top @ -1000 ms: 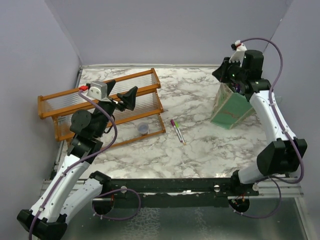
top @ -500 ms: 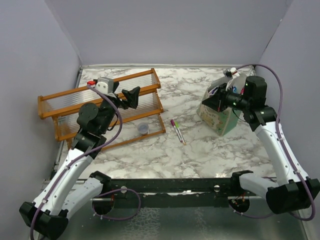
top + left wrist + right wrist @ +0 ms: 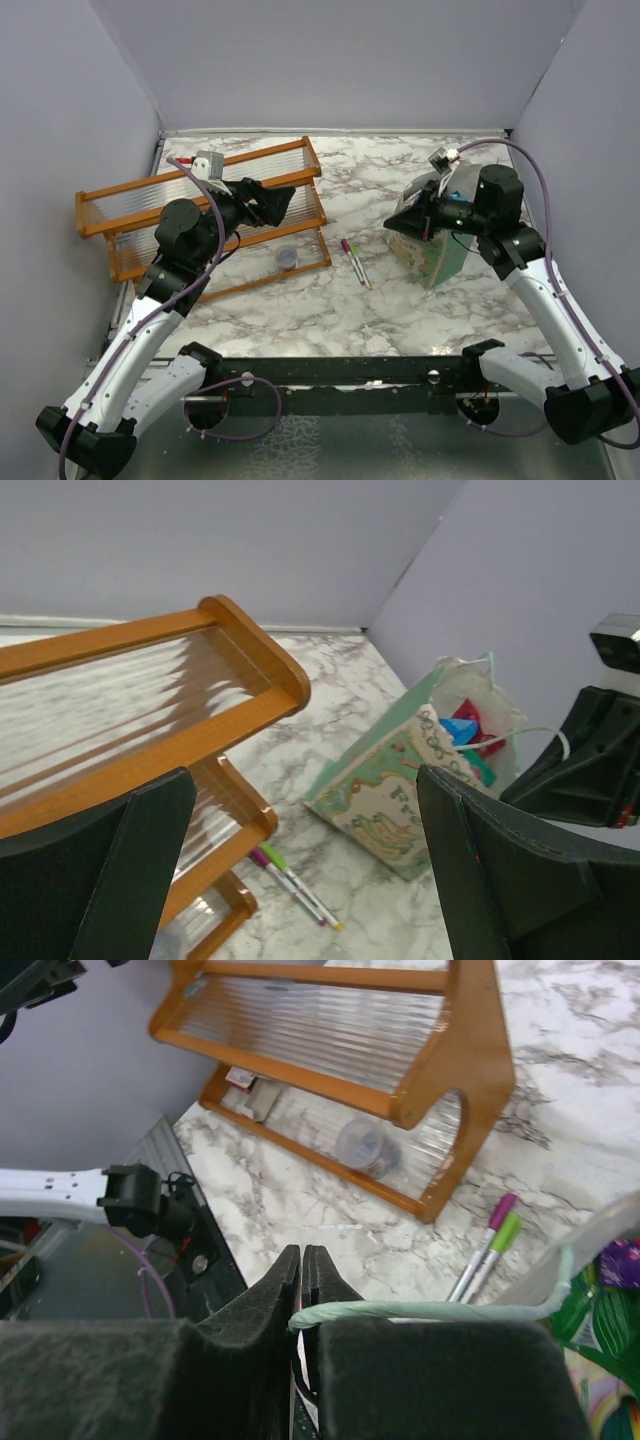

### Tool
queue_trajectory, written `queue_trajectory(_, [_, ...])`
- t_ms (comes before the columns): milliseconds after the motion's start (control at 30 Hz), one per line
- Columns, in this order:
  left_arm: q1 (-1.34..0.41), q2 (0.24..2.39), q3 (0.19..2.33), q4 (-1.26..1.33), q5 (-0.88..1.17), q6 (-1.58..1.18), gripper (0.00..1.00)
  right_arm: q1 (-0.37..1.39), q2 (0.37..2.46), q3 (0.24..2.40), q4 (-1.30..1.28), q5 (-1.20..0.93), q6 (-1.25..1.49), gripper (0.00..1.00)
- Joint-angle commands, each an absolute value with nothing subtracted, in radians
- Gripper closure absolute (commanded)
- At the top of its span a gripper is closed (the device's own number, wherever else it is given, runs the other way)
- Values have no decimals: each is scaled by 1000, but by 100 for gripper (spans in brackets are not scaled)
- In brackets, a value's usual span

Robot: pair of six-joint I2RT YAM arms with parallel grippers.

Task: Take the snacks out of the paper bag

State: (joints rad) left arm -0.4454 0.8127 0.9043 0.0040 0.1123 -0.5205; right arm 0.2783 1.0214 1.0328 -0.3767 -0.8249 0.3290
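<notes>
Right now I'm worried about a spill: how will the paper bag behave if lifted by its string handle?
The paper bag leans, mouth gaping sideways, so the snacks may slide out. Probably light: one thin string handle in the right gripper holds it tilted. Its paper walls likely flex.

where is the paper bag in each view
Top external: the paper bag sits right of centre, tilted.
Left wrist: the bag is right of middle, tipped, mouth facing upper right.
Right wrist: lower right corner, only its rim shows, with its string handle pinched in the right gripper.
Shared landmark: the marker pens, on the table beside the bag in all three.
</notes>
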Motion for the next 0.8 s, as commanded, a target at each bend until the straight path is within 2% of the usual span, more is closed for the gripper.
queue_trajectory(0, [-448, 843, 930, -25, 246, -681, 5, 371, 1035, 1067, -265, -862, 372, 94])
queue_trajectory(167, [-459, 900, 879, 148, 396, -786, 7, 410, 1053, 1066, -235, -848, 364, 86])
queue_trajectory(333, [-550, 938, 845, 245, 359, -837, 8, 410, 992, 1090, -360, -630, 265, 64])
queue_trajectory(500, [-717, 1014, 856, 296, 266, -804, 8, 410, 907, 1124, -493, -387, 171, 29])
queue_trajectory(533, [-748, 1035, 868, 297, 243, -795, 8, 410, 894, 1127, -511, -352, 164, 18])
queue_trajectory(567, [-779, 1058, 881, 303, 226, -786, 8, 410, 870, 1130, -526, -322, 145, 3])
queue_trajectory(600, [-807, 1077, 890, 309, 207, -777, 8, 410, 851, 1134, -541, -292, 133, 0])
queue_trajectory(767, [-914, 1156, 942, 315, 109, -735, 7, 410, 724, 1133, -576, -150, 111, 1])
